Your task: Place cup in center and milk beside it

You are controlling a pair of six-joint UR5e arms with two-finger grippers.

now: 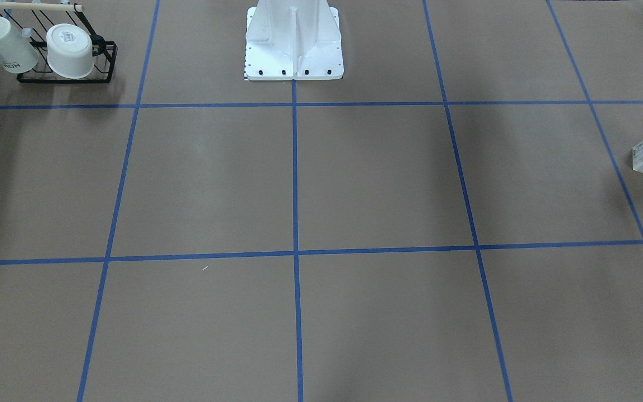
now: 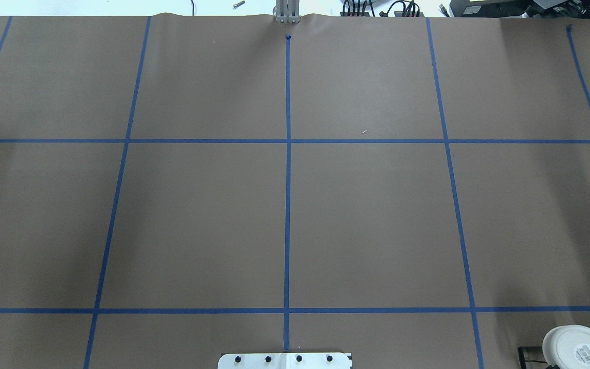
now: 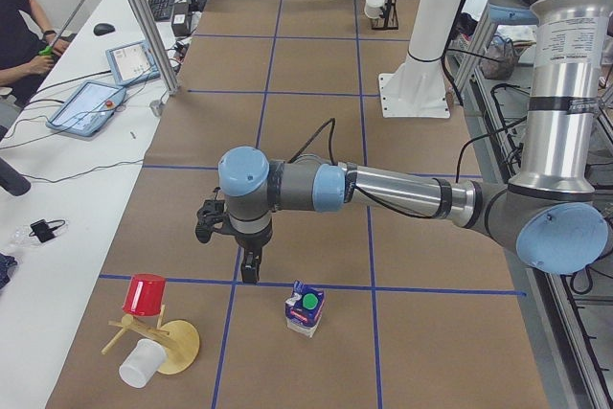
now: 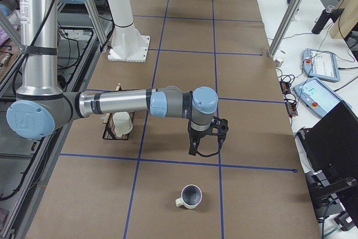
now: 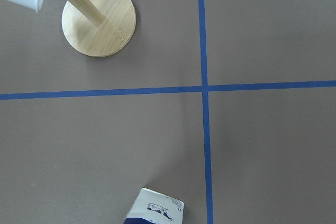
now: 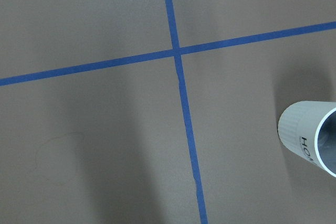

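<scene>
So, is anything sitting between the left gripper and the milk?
Nothing visible. Only bare table separates the left gripper from the milk; the wooden stand with its red cup lies on the gripper's other side.

Opposed end views (milk [image 3: 306, 310] in both)

Wooden mug tree [image 3: 178, 346] near milk [image 3: 306, 310]

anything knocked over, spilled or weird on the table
Nothing stands out. The milk carton stands upright, as does the cup, and no spill shows. The lettered mug and the stamped-base cup lie tilted in the wire rack, but they look stowed there, not toppled.
</scene>
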